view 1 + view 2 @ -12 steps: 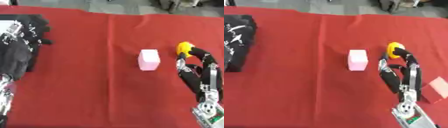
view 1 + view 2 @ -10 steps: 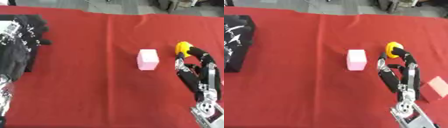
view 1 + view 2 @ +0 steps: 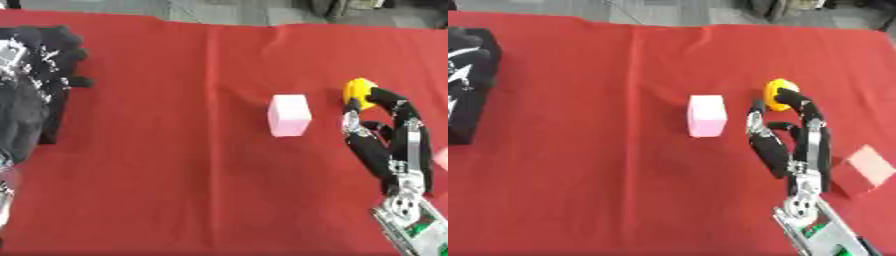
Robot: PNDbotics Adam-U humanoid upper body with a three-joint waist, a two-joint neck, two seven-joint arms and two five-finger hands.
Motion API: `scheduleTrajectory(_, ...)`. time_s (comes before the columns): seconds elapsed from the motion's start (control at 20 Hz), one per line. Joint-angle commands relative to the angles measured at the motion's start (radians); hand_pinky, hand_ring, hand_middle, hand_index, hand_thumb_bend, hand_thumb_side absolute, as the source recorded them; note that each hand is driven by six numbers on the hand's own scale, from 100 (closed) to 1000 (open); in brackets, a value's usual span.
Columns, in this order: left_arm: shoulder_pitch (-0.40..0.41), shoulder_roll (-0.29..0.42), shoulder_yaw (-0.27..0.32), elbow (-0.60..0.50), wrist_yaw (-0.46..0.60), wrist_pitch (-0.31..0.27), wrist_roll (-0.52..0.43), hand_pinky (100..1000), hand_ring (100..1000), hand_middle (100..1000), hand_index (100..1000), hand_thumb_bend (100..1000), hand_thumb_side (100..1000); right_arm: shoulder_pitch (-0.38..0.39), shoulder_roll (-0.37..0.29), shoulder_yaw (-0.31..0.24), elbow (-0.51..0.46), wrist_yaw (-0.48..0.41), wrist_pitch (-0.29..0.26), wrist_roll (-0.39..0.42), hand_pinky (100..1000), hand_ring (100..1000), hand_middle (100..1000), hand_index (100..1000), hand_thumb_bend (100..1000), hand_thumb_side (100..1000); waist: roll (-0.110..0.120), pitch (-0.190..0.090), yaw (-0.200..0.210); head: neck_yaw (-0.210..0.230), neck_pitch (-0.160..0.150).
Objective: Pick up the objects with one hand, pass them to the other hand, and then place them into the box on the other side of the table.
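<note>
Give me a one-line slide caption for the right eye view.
Robot's right hand reaching a small yellow rounded object on the red tablecloth, beside a pale pink rectangular block.

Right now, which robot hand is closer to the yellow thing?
The right hand. Its fingertips reach the yellow thing, with the palm just below it. The left hand is far across the red cloth, at the picture's left edge.

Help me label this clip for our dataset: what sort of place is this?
Probably a robot test or teleoperation bench, not a home. A red cloth covers the table, which holds simple props: a pink block, a yellow object at the right hand and a red-and-pink block at the right. Grey floor shows beyond the far edge.
</note>
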Motion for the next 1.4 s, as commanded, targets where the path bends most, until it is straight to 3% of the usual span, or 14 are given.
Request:
scheduleTrajectory(0.05,-0.013,0.016,0.004,-0.018,0.003,-0.008,0.006,668,831,767,829,100,784,-0.012,-0.025,-0.016,-0.013,0.012,0.006,-0.001,561,884,666,744,217,249,0.008,-0.012,-0.004,0.006,0.011)
scheduleTrajectory(0.35,-0.006,0.021,0.010,-0.018,0.004,-0.023,0.013,668,832,767,829,100,779,0.005,-0.059,-0.031,-0.013,0.015,0.044,0.006,570,895,682,759,226,259,0.009,-0.013,-0.012,0.007,0.015)
scheduleTrajectory(0.7,0.002,0.032,0.014,-0.018,0.001,-0.024,0.018,668,833,767,829,100,782,0.084,-0.164,-0.061,-0.013,0.003,0.099,0.034,589,902,704,776,240,252,-0.001,-0.015,-0.020,0.013,-0.001)
scheduleTrajectory(1.1,0.017,0.045,0.017,-0.018,-0.011,-0.026,0.027,668,834,768,829,100,785,0.186,-0.296,-0.117,-0.013,-0.053,0.087,0.032,607,905,719,788,262,248,-0.007,-0.014,-0.037,0.016,0.005)
scheduleTrajectory(1.4,0.028,0.052,0.014,-0.018,-0.020,-0.023,0.028,668,835,768,828,100,789,0.200,-0.370,-0.170,-0.013,-0.117,0.040,0.037,598,903,714,786,251,246,-0.010,-0.017,-0.047,0.016,0.013)
